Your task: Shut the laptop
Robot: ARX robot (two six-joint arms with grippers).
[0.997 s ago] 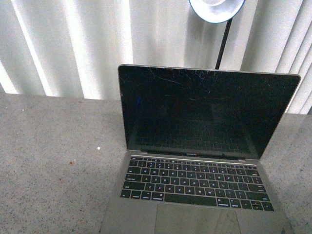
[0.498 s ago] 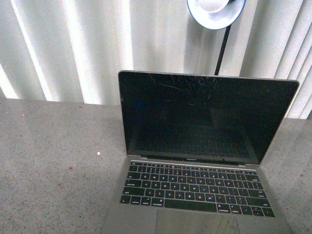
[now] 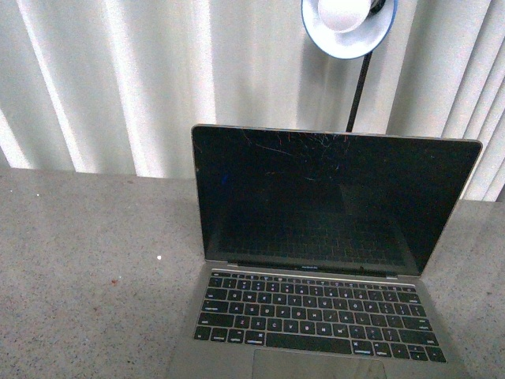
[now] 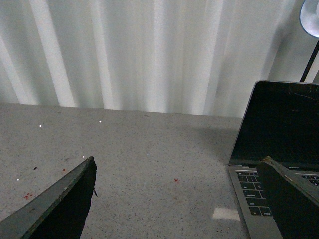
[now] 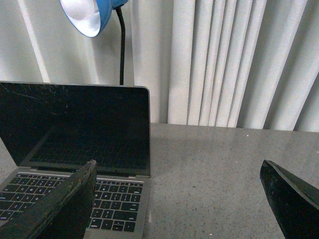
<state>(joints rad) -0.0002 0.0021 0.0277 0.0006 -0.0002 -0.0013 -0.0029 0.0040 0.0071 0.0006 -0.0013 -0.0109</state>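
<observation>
The laptop (image 3: 316,237) stands open on the grey speckled table (image 3: 87,268), right of centre in the front view. Its scratched black screen is upright and its black keys (image 3: 316,312) face me. Neither gripper shows in the front view. My left gripper (image 4: 177,172) is open and empty, above bare table to the left of the laptop (image 4: 279,129); one finger (image 4: 291,196) overlaps the keyboard's left edge. My right gripper (image 5: 179,172) is open and empty, to the right of the laptop (image 5: 75,129); one finger (image 5: 60,209) is over the keyboard's right part.
A blue-rimmed lamp (image 3: 347,24) on a thin black stem stands behind the laptop's screen; it also shows in the right wrist view (image 5: 89,15). White pleated curtains (image 3: 118,79) close off the back of the table. A few small red specks (image 4: 176,180) dot the tabletop.
The front view has shifted: the laptop and the table's back edge sit lower in the picture and more of the lamp shows. The laptop's lid angle looks unchanged.
</observation>
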